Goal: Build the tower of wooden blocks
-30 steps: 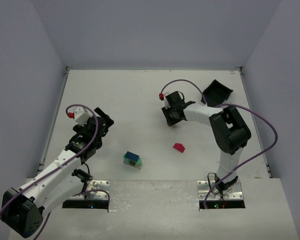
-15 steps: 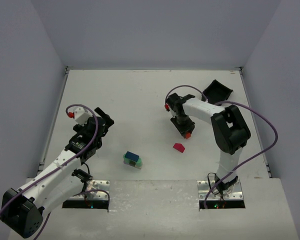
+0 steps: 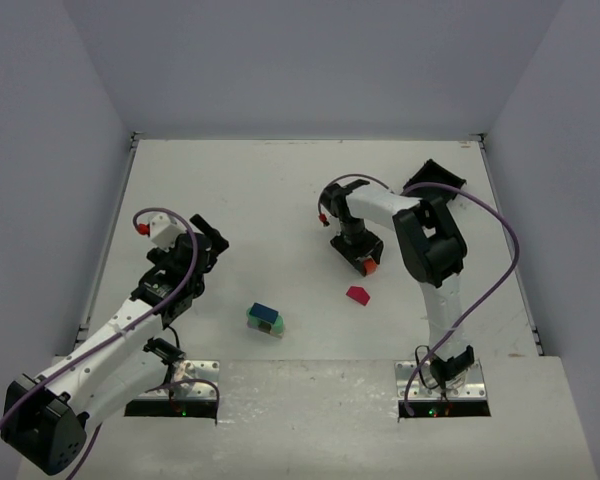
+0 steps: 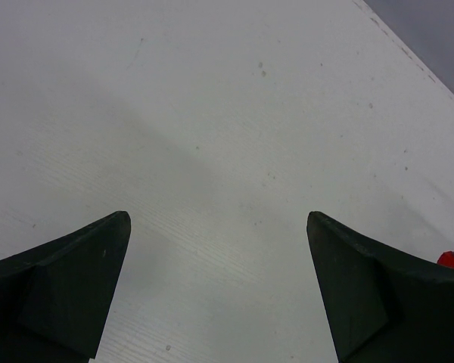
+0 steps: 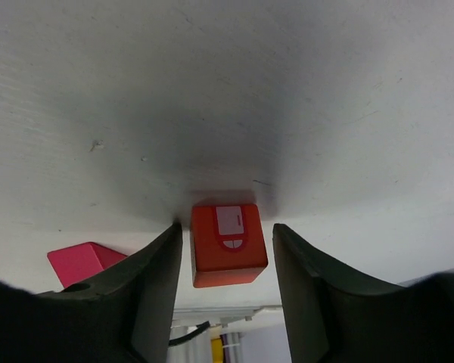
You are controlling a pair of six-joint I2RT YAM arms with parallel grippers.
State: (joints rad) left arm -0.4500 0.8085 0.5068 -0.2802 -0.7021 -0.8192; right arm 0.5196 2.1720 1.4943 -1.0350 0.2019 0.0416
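An orange-red cube [image 5: 228, 243] with a white door picture sits on the table between the fingers of my right gripper [image 5: 227, 227]. The jaws are open around it, with a gap on the right side. In the top view the cube [image 3: 370, 266] shows at the tip of that gripper [image 3: 361, 256]. A magenta wedge block [image 3: 358, 294] lies just in front of it and also shows in the right wrist view [image 5: 83, 261]. A small stack, blue over green and tan [image 3: 265, 319], stands near the front centre. My left gripper [image 3: 210, 243] is open and empty over bare table [image 4: 216, 217].
A square black bin [image 3: 436, 178] stands tilted at the back right, partly behind the right arm. The table's left edge [image 3: 110, 240] runs close to the left arm.
My right wrist has turned and moved across the table. The orange-red cube, hidden one second ago, now shows on the table between its fingers. The left arm has not moved.
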